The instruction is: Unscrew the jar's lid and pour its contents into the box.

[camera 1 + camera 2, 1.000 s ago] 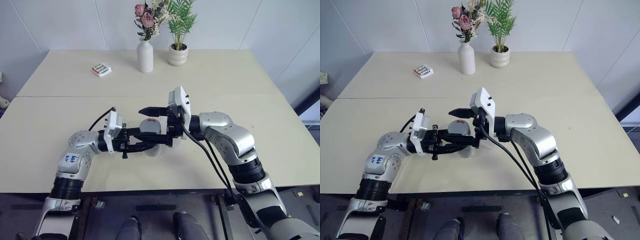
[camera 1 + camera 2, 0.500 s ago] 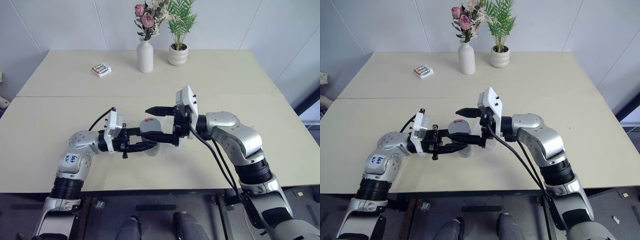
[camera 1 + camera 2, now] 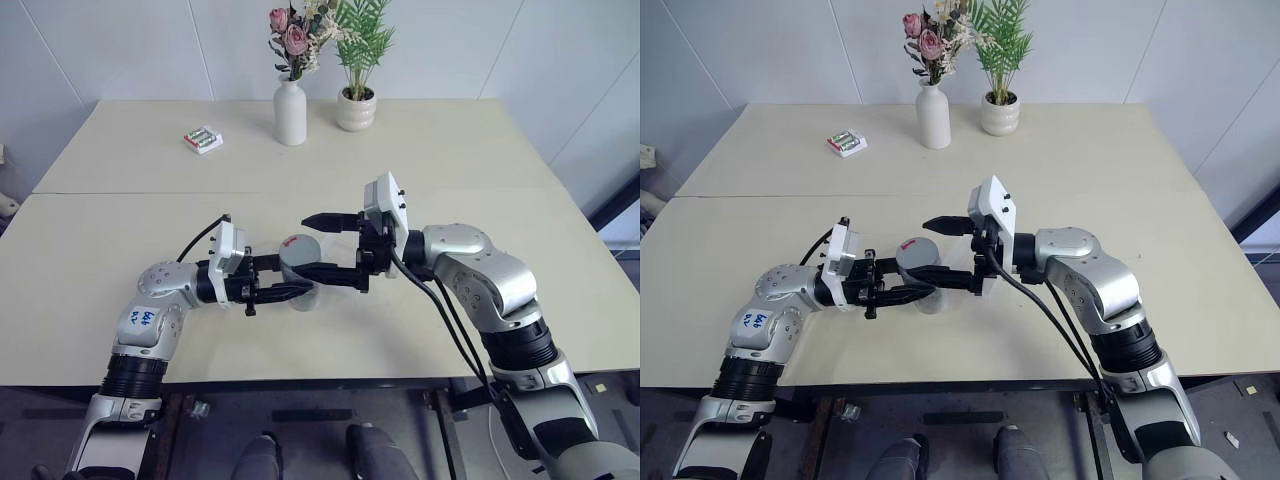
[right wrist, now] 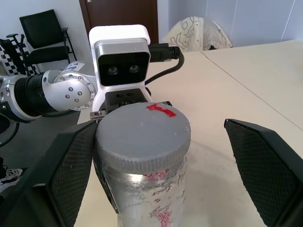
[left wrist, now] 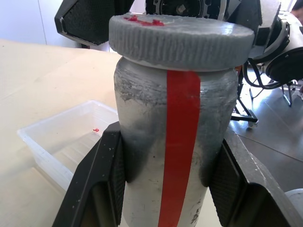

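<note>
Left gripper clenched tight on the jar, holding it up over the table, near the middle. Grey lid on top, with a red mark. Right gripper wide open, fingers on both sides of the lid, not squeezing. Clear box on the table just behind the jar. Far back: white vase, plant pot, small pack.
</note>
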Controlling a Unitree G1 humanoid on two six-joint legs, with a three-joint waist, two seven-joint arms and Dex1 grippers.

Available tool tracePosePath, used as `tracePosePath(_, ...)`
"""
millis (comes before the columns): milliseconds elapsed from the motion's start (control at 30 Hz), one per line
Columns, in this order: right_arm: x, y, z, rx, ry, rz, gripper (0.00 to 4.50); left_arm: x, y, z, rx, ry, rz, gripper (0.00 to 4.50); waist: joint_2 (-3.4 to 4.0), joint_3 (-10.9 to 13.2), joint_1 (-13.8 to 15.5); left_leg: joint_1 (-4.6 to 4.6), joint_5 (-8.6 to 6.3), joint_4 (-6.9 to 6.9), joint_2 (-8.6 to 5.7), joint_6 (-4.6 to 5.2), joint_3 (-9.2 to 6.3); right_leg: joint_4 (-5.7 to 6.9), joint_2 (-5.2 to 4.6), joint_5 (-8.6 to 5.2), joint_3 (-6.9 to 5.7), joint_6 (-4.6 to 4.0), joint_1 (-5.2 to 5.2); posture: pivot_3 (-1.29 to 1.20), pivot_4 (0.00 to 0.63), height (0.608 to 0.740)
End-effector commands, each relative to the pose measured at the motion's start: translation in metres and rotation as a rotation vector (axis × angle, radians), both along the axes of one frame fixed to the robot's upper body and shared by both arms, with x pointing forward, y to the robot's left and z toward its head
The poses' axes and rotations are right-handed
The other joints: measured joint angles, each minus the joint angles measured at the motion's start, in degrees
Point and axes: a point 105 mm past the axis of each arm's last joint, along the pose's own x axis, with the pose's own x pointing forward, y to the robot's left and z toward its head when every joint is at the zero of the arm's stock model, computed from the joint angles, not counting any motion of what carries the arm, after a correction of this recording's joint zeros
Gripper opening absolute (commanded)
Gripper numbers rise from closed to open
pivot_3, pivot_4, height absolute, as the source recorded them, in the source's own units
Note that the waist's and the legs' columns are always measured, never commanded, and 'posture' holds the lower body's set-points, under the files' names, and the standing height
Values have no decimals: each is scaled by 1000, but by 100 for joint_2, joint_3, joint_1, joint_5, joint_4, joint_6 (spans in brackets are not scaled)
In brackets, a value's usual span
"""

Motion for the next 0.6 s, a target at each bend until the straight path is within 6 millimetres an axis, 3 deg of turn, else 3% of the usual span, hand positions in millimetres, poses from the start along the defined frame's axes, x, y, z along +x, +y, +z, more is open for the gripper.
tracePosePath(33,10,-20,8,28,-32,-84,4465,-6,-1,12,-7,-62,-38,1939,0,0,2,0,0,0,0,0,0,0,0,0,0,0,0,0,150,740)
tracePosePath(600,16,-40,4,28,-5,-140,4465,-5,-1,12,-7,-61,-37,1939,0,0,15,0,0,0,-1,0,1,-1,-1,0,1,0,0,0,150,740)
